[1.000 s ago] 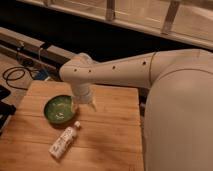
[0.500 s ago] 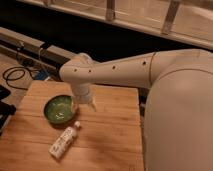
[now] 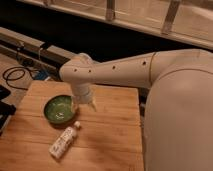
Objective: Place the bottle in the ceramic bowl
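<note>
A large white robot arm [image 3: 130, 70] reaches in from the right, over a wooden table [image 3: 112, 132] with a pale plank top. The arm bends downward at a rounded joint, and the gripper [image 3: 86, 101] hangs below that joint, pointing down at the table. It sits just beside the right rim of the ceramic bowl [image 3: 50, 111], well above the wood. It is touching neither the bowl nor the table, but whether it is open or closed cannot be told, because the wrist housing covers most of it. The ceramic bowl is small, round and shallow, with a glossy green inside and a darker rim, and it stands on the left part of the table. The bottle [image 3: 65, 140] lies on its side on the table, in front of the bowl and just apart from it. It is slim and pale with a printed label, and its white cap points up and to the right, towards the gripper. The bottle is clear of the gripper and outside the bowl. A dark cable [image 3: 14, 76] is coiled on the floor to the left of the table.
</note>
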Controlling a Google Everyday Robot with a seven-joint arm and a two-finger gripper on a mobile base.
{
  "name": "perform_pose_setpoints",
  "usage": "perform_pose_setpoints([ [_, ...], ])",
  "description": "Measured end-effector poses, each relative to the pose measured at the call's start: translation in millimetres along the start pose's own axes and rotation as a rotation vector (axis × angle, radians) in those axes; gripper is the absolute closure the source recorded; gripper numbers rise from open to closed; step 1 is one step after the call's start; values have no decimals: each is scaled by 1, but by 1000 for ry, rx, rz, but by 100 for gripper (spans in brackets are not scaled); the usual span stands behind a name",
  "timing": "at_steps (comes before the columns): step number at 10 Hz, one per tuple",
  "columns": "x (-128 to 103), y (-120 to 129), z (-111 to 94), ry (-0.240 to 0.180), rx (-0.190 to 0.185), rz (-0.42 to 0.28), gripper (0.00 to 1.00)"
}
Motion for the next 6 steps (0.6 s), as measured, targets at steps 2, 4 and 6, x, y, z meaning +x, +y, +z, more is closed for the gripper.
perform_pose_setpoints([
  [2, 1, 1, 1, -5, -3, -1, 35],
  [4, 7, 17, 12, -21, -17, -13, 35],
  [6, 27, 56, 32, -45, -24, -48, 35],
])
